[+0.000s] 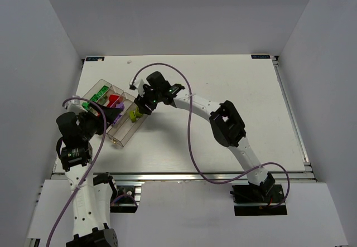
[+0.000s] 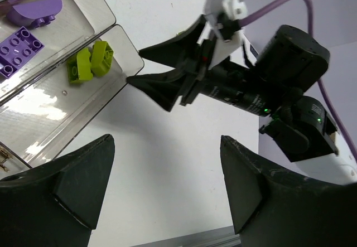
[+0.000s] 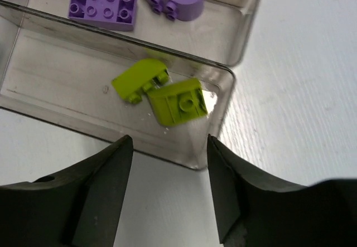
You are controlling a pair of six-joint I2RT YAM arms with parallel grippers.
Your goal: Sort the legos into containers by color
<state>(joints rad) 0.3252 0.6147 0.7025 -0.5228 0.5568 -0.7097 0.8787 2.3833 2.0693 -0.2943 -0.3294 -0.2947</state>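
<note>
The clear divided tray (image 1: 126, 140) lies at the table's left. Two yellow-green legos (image 3: 139, 80) (image 3: 179, 102) rest in its end compartment, also visible as yellow-green legos (image 2: 89, 63) in the left wrist view. Purple legos (image 3: 103, 4) fill the neighbouring compartment, red legos (image 1: 115, 99) and green legos (image 1: 99, 95) the ones beyond. My right gripper (image 3: 170, 163) hangs open just above the tray's right corner, nothing between its fingers. My left gripper (image 2: 167, 141) is open over bare table beside the tray, empty, facing the right gripper (image 2: 134, 66).
The right arm's purple cable (image 1: 189, 130) loops across the middle of the table. The table's metal front rail (image 2: 184, 238) lies just below the left fingers. White walls enclose the table on the left, back and right.
</note>
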